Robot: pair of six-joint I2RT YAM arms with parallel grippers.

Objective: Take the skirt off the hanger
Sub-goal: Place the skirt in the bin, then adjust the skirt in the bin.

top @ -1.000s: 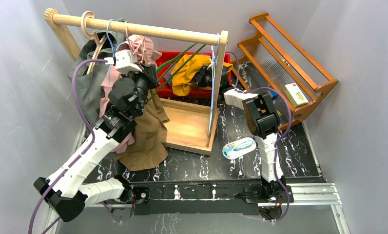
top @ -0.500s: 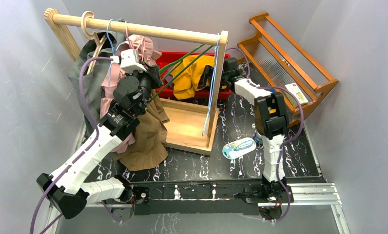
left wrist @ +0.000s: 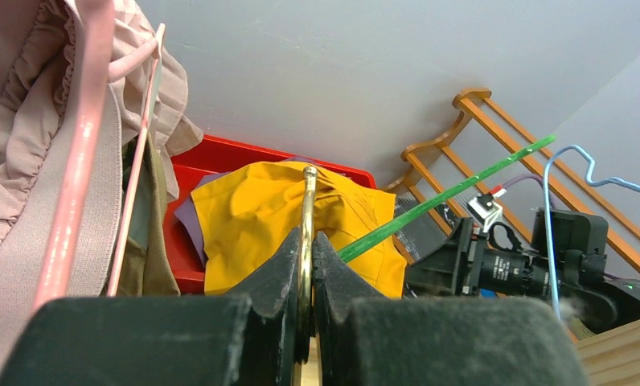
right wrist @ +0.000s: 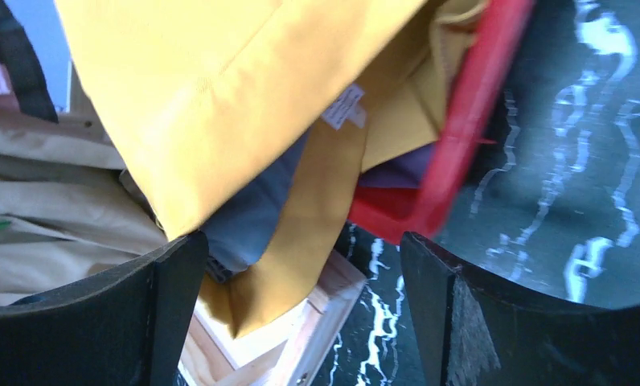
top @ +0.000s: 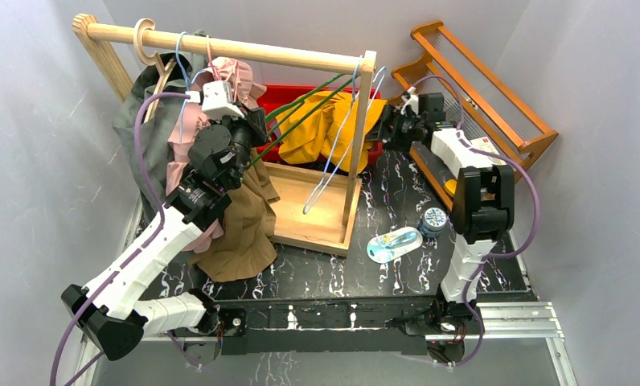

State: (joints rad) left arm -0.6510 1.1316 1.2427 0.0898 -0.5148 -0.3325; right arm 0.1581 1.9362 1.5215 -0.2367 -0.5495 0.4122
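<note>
The yellow skirt (top: 325,121) lies bunched over the red bin (top: 291,89) behind the rack; it also shows in the left wrist view (left wrist: 252,217) and the right wrist view (right wrist: 220,96). A green hanger (top: 301,108) slants across it toward the rack's right post. My left gripper (top: 251,130) is shut on that hanger's brass hook (left wrist: 308,197), pinched between the fingertips (left wrist: 305,241). My right gripper (top: 387,127) stands open just right of the skirt, nothing between its fingers (right wrist: 301,241); a yellow flap hangs beyond them.
A wooden rail (top: 220,47) carries pink, grey and tan garments (top: 244,225) at the left and a blue wire hanger (top: 333,157) at the right. The rack's wooden base (top: 309,213), an orange shelf (top: 477,88), a flat blue-and-white pack and a round tin (top: 434,219) stand nearby.
My right gripper has opened, let go of the yellow skirt and drawn back to the right. The skirt has spread over the bin and the blue wire hanger has swung out.
</note>
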